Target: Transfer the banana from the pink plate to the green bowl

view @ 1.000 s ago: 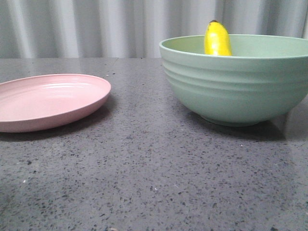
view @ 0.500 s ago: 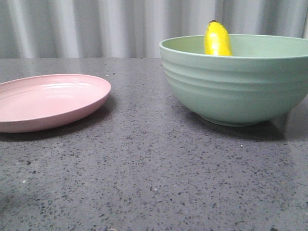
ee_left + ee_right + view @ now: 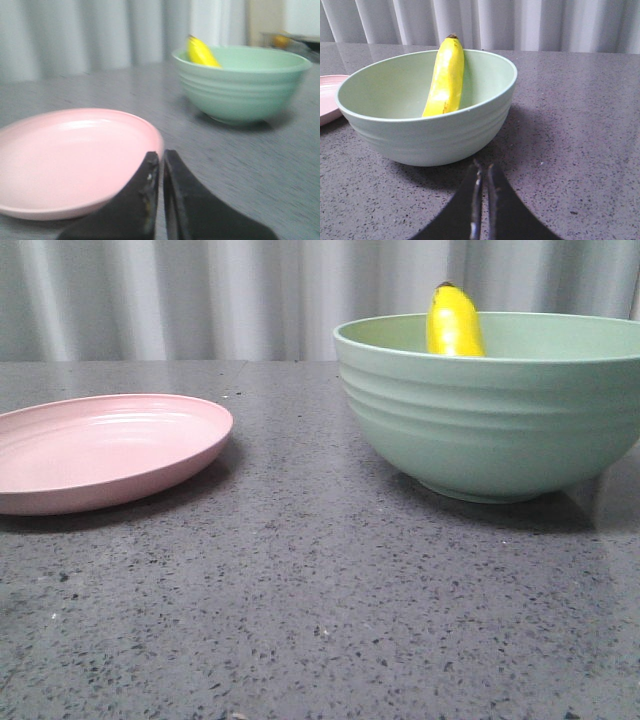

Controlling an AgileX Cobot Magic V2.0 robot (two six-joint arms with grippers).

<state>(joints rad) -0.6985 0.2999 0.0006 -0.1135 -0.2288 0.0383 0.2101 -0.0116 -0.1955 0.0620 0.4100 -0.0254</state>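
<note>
The banana [image 3: 453, 322] stands leaning inside the green bowl [image 3: 500, 410] at the right; only its upper end shows over the rim in the front view. The right wrist view shows its length [image 3: 445, 80] resting against the inside wall of the bowl [image 3: 420, 135]. The pink plate [image 3: 100, 450] lies bare at the left. Neither gripper shows in the front view. My left gripper [image 3: 161, 156] is shut and empty, just in front of the plate's [image 3: 65, 160] edge. My right gripper [image 3: 483, 167] is shut and empty, on the near side of the bowl.
The dark speckled table [image 3: 320, 590] runs under both dishes, with a gap between plate and bowl. A pale pleated curtain [image 3: 200, 290] hangs behind the table's far edge.
The front picture has shifted a few pixels to the right; plate, bowl and banana keep their places relative to each other.
</note>
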